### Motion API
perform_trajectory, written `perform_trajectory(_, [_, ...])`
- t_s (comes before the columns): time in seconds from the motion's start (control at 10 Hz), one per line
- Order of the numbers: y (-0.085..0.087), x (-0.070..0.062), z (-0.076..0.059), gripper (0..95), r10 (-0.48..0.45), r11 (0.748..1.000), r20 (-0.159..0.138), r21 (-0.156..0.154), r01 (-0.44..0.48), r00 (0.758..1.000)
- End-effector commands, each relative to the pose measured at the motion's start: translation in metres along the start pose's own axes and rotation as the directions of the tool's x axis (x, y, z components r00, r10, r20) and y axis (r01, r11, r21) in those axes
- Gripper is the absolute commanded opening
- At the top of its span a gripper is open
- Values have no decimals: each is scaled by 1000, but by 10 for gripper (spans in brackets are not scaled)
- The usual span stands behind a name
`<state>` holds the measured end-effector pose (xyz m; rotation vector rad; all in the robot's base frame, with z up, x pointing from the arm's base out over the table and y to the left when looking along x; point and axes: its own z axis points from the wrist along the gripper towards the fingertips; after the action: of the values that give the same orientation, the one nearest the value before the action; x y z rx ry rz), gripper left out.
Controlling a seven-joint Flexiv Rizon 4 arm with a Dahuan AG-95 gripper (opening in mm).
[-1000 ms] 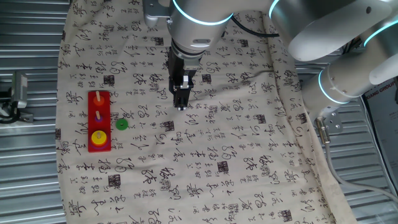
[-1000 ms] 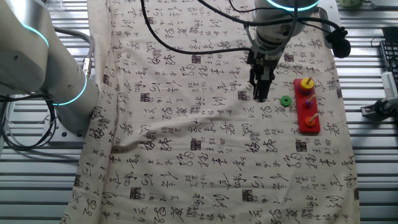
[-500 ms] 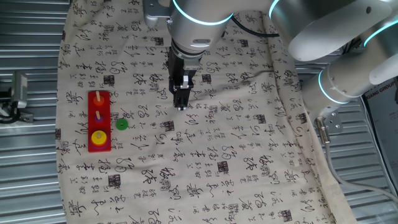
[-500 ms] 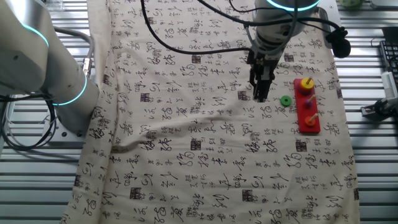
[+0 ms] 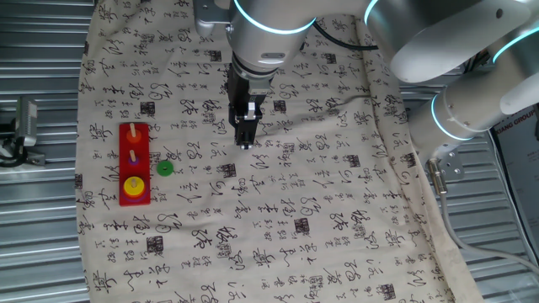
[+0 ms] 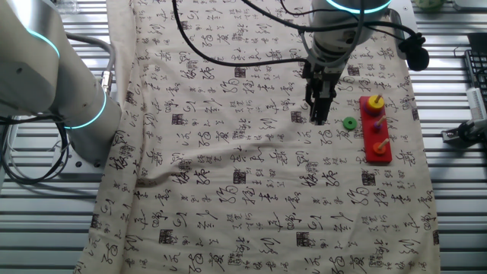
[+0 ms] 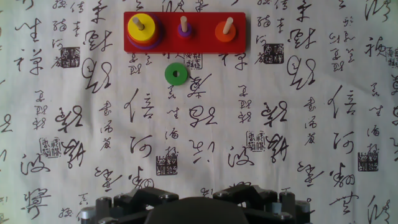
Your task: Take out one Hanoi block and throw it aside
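The Hanoi block is a yellow ring (image 7: 142, 28) on the left peg of the red base (image 7: 199, 45), lying on a purple ring. It also shows in one fixed view (image 5: 133, 185) and in the other fixed view (image 6: 374, 102). My gripper (image 5: 245, 139) hangs above the patterned cloth, well to the side of the base, with its fingers wide open and nothing between them. It shows in the other fixed view (image 6: 319, 116) and as a dark shape at the bottom edge of the hand view (image 7: 193, 204).
A green ring (image 7: 176, 74) lies loose on the cloth beside the base. An orange ring (image 7: 227, 31) sits on the right peg and a small purple one (image 7: 185, 29) on the middle peg. The cloth (image 5: 320, 219) covers the table, with metal slats round it.
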<state>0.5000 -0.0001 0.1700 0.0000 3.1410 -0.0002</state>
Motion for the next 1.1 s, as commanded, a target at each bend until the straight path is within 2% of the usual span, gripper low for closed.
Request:
perform_trajectory(0.1, [0, 0, 0, 0, 170, 985, 84, -8, -170, 982])
perform_trajectory(0.2, [0, 0, 0, 0, 173, 985, 81, -19, -172, 982])
perform_trajectory(1.1, [0, 0, 0, 0, 173, 985, 80, -20, -172, 982])
